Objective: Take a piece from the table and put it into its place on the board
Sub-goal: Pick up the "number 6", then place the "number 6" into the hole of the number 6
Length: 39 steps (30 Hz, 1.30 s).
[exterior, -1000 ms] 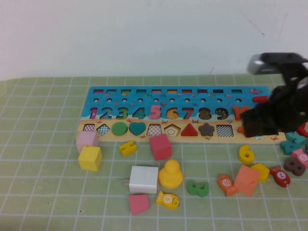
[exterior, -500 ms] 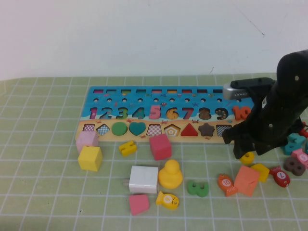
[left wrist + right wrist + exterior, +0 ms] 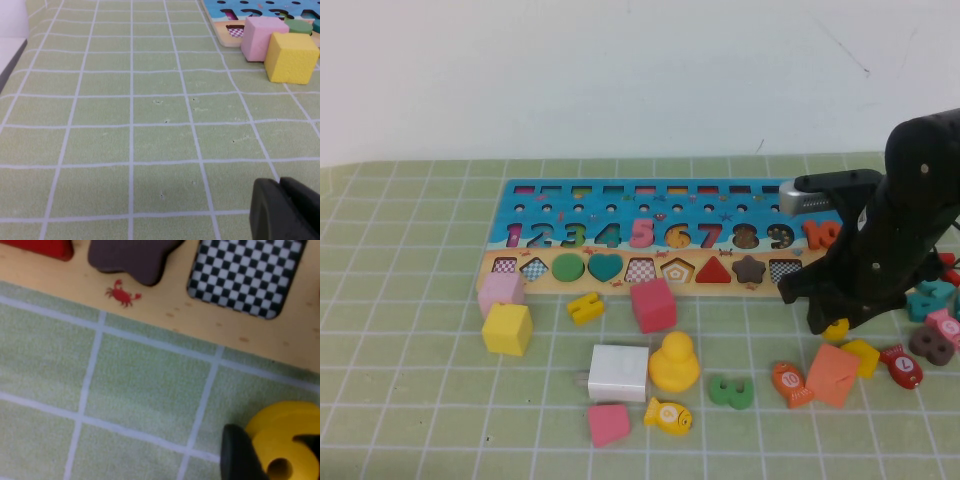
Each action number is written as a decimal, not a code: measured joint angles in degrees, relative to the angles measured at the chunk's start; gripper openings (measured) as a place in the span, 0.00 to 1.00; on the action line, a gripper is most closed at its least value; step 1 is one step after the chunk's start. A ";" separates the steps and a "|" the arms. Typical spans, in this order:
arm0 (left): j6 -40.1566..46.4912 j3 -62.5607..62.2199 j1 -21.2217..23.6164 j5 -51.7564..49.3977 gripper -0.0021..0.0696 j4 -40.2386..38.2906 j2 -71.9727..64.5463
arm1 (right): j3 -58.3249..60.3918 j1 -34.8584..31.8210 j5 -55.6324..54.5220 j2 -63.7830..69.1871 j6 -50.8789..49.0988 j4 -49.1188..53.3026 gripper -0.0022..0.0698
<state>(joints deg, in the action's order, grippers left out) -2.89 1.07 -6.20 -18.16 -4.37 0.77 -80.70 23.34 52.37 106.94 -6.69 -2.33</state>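
The yellow numeral 6 (image 3: 836, 329) lies on the green grid table (image 3: 410, 400) just in front of the board's right end, mostly hidden under my right arm. The board (image 3: 650, 205) has a blue upper part with digits and a tan strip (image 3: 165, 315) with shape cut-outs. My right gripper (image 3: 831, 321) is down at the 6. In the right wrist view, my right gripper (image 3: 277, 455) has its fingers on either side of the 6 (image 3: 285, 440), closed against it. My left gripper (image 3: 281, 202) is shut and empty over bare mat, out of the high view.
A green 3 (image 3: 731, 391), a yellow notched piece (image 3: 585, 307), a pink cube (image 3: 653, 305), a white block (image 3: 619, 372) and a yellow duck (image 3: 674, 362) lie in front of the board. An orange block (image 3: 833, 374), fish pieces and digits crowd the right. Pink (image 3: 260, 37) and yellow (image 3: 292, 57) cubes sit by the board's left end.
My right arm has come left and down from the board's right end onto the 6, which lay uncovered a second ago. Over the last half second it has barely moved.
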 joint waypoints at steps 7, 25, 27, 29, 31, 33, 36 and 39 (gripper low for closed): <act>0.00 0.00 0.00 -0.09 0.03 0.00 0.00 | -4.20 0.00 1.62 0.19 0.32 -2.77 0.42; 0.00 0.00 0.00 -0.09 0.03 0.00 0.00 | -41.28 6.57 2.02 21.75 8.25 -10.91 0.42; 0.00 0.00 0.00 -0.09 0.03 0.00 0.00 | -43.88 6.57 3.28 23.69 8.25 -9.88 0.42; 0.00 0.00 0.00 -0.09 0.03 0.00 0.00 | -45.22 6.57 4.16 24.90 8.25 -8.78 0.42; 0.00 0.00 0.00 -0.09 0.03 0.00 0.00 | -45.80 6.57 4.68 25.31 8.25 -7.88 0.42; 0.00 0.00 0.00 -0.09 0.03 0.00 0.00 | -45.84 6.57 4.98 25.66 8.25 -7.31 0.42; 0.00 0.00 0.00 -0.09 0.03 0.00 0.00 | -45.93 6.57 4.97 26.03 8.25 -6.73 0.42; 0.00 0.00 0.00 -0.09 0.03 0.00 0.00 | -45.93 6.57 4.19 26.02 8.25 -6.73 0.42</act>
<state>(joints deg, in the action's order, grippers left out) -2.89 1.07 -6.20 -18.26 -4.37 0.77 -126.63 29.91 56.56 132.96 1.56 -9.06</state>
